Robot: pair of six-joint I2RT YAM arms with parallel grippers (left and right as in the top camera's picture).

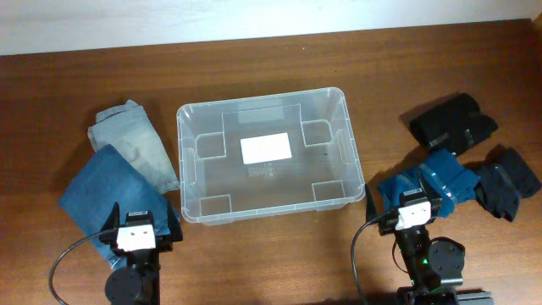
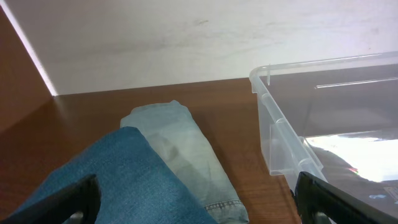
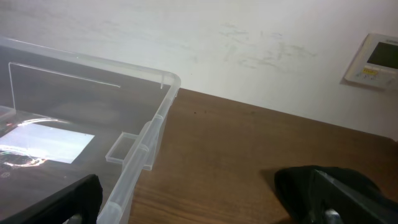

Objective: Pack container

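The clear plastic container (image 1: pixel 349 144) sits in the middle of the table with a white label on its base. It holds nothing. It also shows in the left wrist view (image 2: pixel 280 134) and the right wrist view (image 3: pixel 146 140). My left gripper (image 2: pixel 198 208) is open and empty, over the folded blue jeans (image 1: pixel 97 191), left of the container. My right gripper (image 3: pixel 208 208) is open and empty over a folded blue garment near the container's front right corner.
A folded light grey-blue pair of jeans (image 1: pixel 135 140) lies left of the container, also in the left wrist view (image 2: pixel 180 155). A black garment (image 1: pixel 449 123) and a dark navy one (image 1: pixel 506 182) lie at the right. A white wall runs behind the table.
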